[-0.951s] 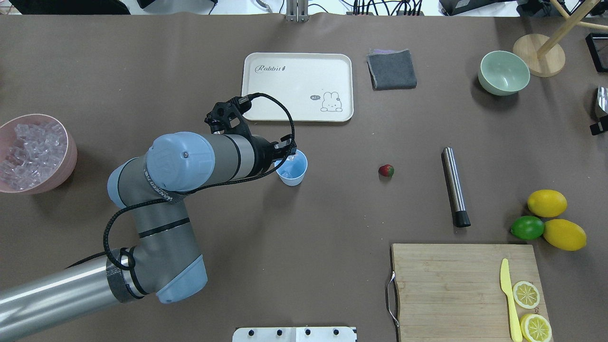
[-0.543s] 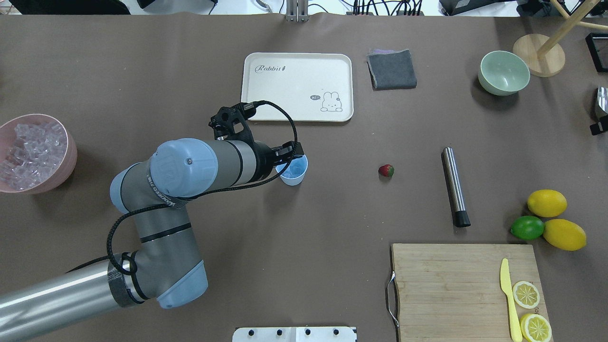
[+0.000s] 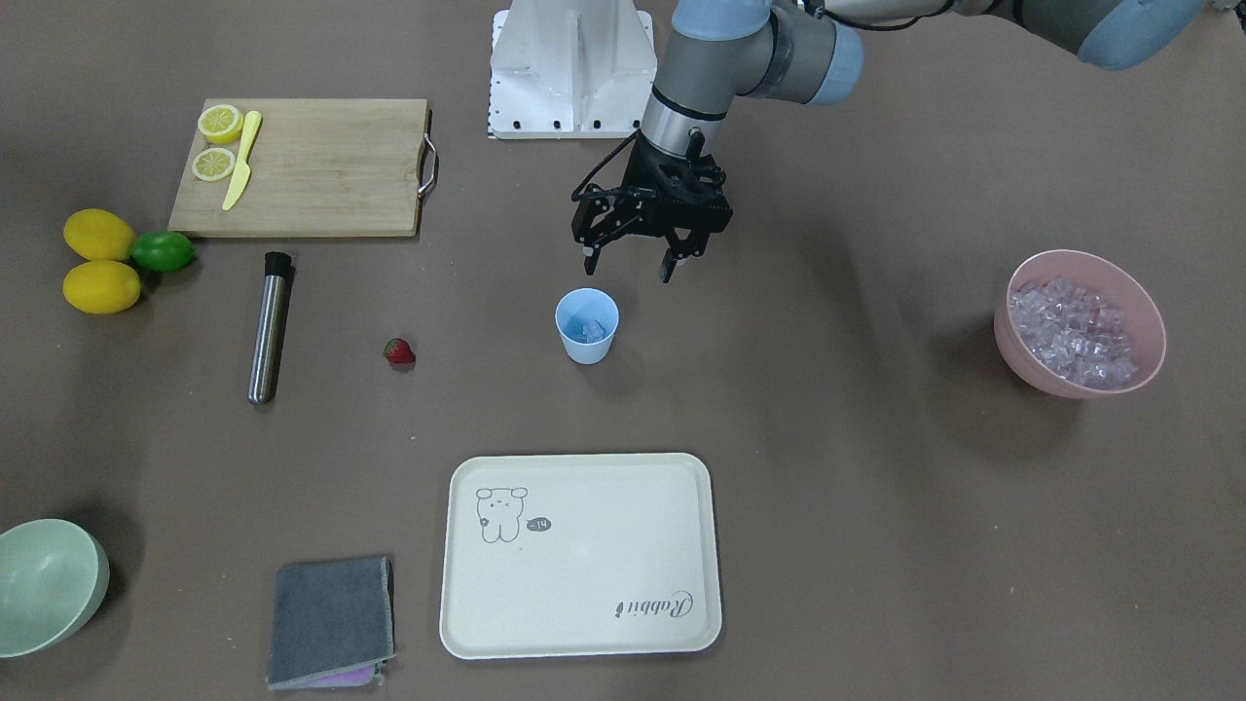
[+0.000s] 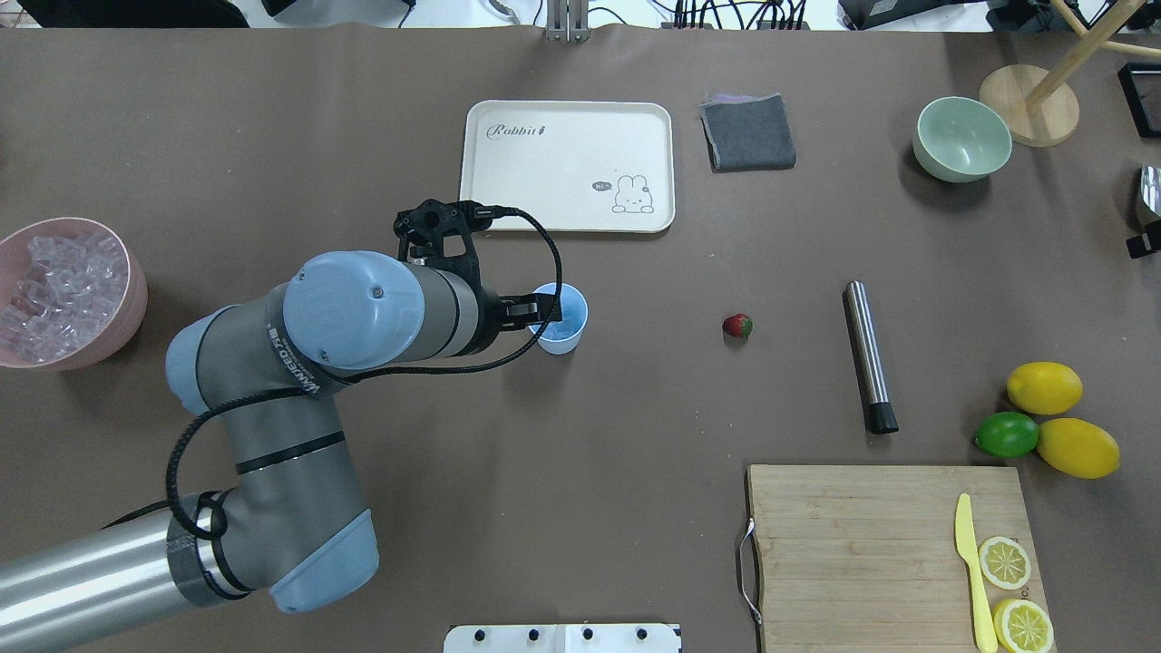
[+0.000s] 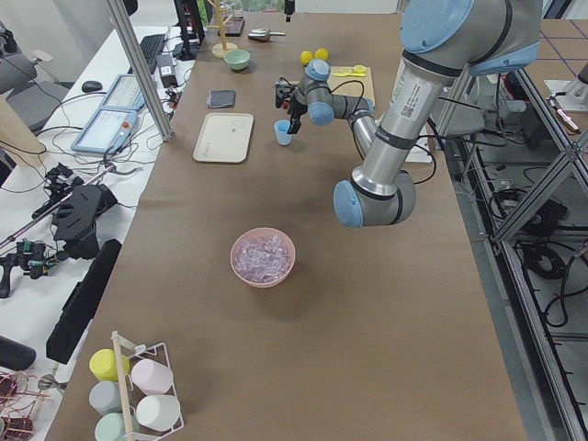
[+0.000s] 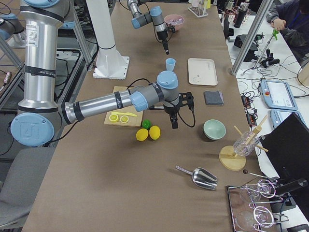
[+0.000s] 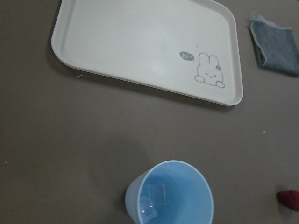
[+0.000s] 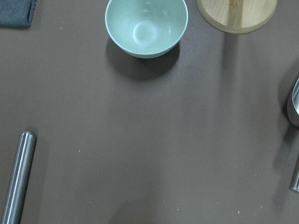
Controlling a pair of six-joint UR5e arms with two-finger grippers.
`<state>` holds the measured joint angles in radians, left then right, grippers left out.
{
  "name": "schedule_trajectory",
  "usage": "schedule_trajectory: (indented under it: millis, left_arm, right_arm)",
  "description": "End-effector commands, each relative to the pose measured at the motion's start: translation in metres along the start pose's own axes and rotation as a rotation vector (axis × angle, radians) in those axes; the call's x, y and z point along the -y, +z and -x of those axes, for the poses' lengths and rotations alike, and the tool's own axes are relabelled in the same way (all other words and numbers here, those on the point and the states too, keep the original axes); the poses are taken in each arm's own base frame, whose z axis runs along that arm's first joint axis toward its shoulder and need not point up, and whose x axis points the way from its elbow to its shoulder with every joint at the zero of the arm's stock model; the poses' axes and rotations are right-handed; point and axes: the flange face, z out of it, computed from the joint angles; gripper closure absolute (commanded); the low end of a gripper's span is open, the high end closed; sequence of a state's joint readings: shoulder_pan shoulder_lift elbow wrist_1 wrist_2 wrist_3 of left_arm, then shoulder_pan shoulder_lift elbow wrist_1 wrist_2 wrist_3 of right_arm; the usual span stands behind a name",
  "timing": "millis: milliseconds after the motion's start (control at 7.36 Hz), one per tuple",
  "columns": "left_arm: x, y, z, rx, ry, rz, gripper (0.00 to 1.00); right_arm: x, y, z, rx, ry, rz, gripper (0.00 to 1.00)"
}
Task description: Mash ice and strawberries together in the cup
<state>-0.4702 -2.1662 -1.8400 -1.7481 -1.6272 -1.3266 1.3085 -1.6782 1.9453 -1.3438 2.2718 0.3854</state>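
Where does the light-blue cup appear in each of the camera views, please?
Exterior front-facing: cup at centre, above the cream tray.
Overhead exterior: cup at centre, below the tray.
Exterior left: cup upper middle, right of the tray.
Exterior right: cup upper middle, left of the tray.
Left wrist-mounted: cup at bottom edge, below the tray.
Right wrist-mounted: not in it.
Shared landmark: the cream tray.

Upright light-blue cup (image 3: 587, 351) holds perhaps 2 ice cubes (image 7: 150, 209); red strawberry (image 4: 737, 326) lies well apart.

Strawberry (image 7: 289, 199) cut off at left wrist view's edge; right pincer (image 6: 174, 125) too small to judge
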Motion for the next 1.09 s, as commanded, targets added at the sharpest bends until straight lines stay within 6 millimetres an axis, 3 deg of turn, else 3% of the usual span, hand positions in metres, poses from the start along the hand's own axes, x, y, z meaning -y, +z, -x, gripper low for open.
schedule_trajectory:
  millis: [0,136,272,407,679,951]
  left_arm:
    - [0.02,-0.043,0.039,0.133,0.145,0.035,0.0]
    - [0.029,-0.049,0.083,0.153,0.188,0.09,0.0]
    - [0.046,-0.07,0.126,0.168,0.236,0.095,0.0]
    - [0.052,-0.083,0.167,0.181,0.25,0.136,0.0]
    - [0.095,-0.109,0.25,0.216,0.357,0.177,0.0]
    - [0.125,-0.129,0.338,0.241,0.467,0.226,0.0]
  right_arm:
    - [0.0,0.0,0.0,0.0,0.0,0.0,0.0]
    - [0.0,0.0,0.0,-0.001,-0.004,-0.001,0.0]
    - [0.0,0.0,0.0,-0.004,-0.006,-0.002,0.0]
    - [-0.009,0.003,-0.007,-0.008,-0.009,0.011,0.0]
    - [-0.042,0.013,-0.031,-0.009,-0.081,-0.024,0.0]
    - [-0.057,0.017,-0.042,-0.017,-0.061,-0.013,0.0]
